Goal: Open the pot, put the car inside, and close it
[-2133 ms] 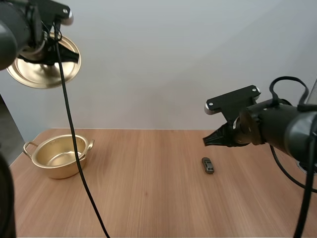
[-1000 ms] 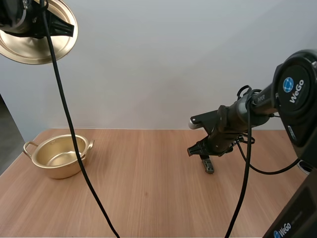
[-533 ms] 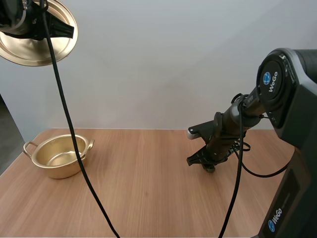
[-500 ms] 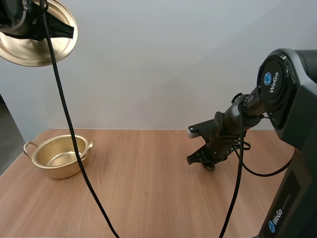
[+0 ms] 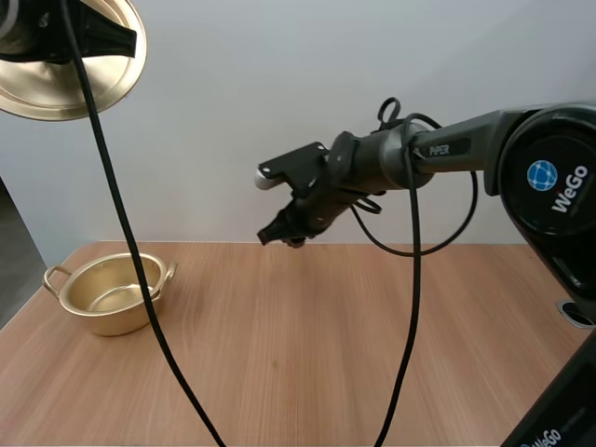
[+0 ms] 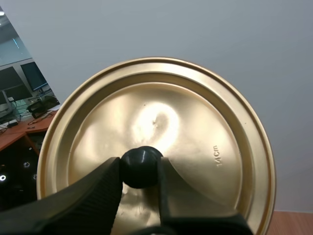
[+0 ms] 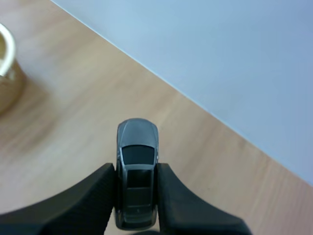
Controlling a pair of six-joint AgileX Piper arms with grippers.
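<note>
The car point(image 7: 137, 152) is up; half a second ago our right hand point(image 5: 277, 230) was down on it at the right of the desk point(image 5: 307, 372), and now it hangs in the air near the desk's far edge, swung well to the left; in the right wrist view the two fingers pinch the car by its sides, nose pointing away from us, nothing slipping that we can see.

Our left hand point(image 6: 138, 169) has barely stirred; it is clamped on the black knob point(image 6: 142, 157) of the lid point(image 6: 195, 147), held high and off to the left, well above the pot point(image 5: 107, 321); so the pot stands open, its mouth bare and, as far as we can see, nothing inside.

We judge the pick-up done and the carry under way; the drop and the closing are still to come.

Now the room: the desk between the right hand and the pot is bare wood, no obstacle on the line; the lid is high enough that the two arms should not meet over the pot; the pot sits close to the desk's left edge and back corner, so a clumsy touch on its rim or handle could push it toward that edge; better to come in from above and let go low inside.
</note>
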